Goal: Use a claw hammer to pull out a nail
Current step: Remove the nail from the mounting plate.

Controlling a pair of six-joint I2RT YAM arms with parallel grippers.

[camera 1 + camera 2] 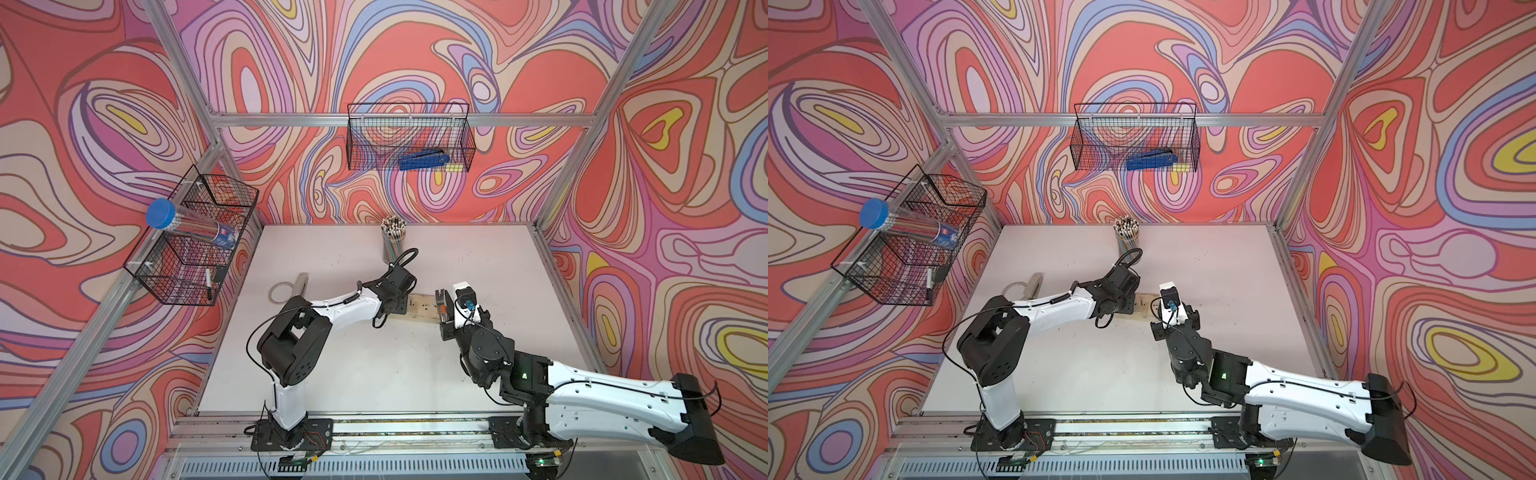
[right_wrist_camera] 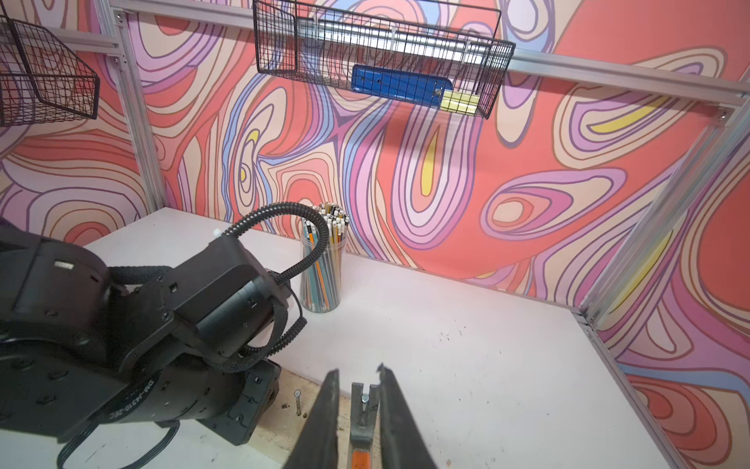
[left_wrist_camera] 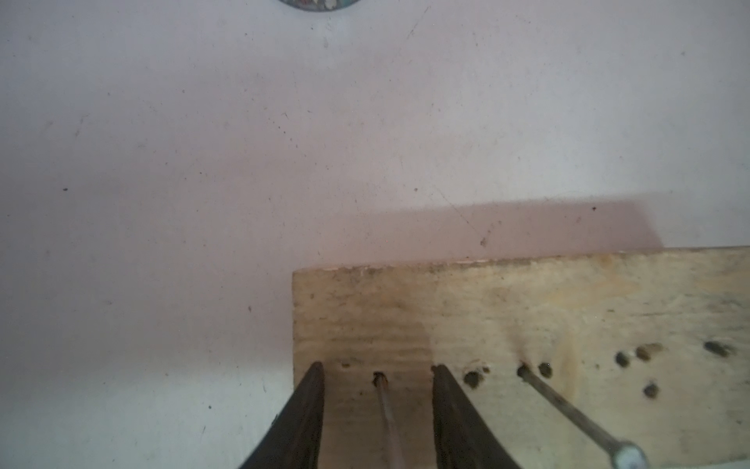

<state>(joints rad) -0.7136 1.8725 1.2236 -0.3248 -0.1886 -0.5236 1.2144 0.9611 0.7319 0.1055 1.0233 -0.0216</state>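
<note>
- The left gripper (image 3: 379,367) was at the wooden board's (image 3: 527,308) left end, fingers (image 3: 308,406) spread either side of a nail (image 3: 383,402), not gripping it; its head was cut off.
- A second nail (image 3: 568,410) stood just beside.
- The claw hammer (image 2: 363,418) rested its head on the board's right end, claw around a third nail (image 2: 365,399); its orange handle was partly hidden.
- The right gripper (image 2: 359,370) pinched the hammer, contact unseen.
</note>
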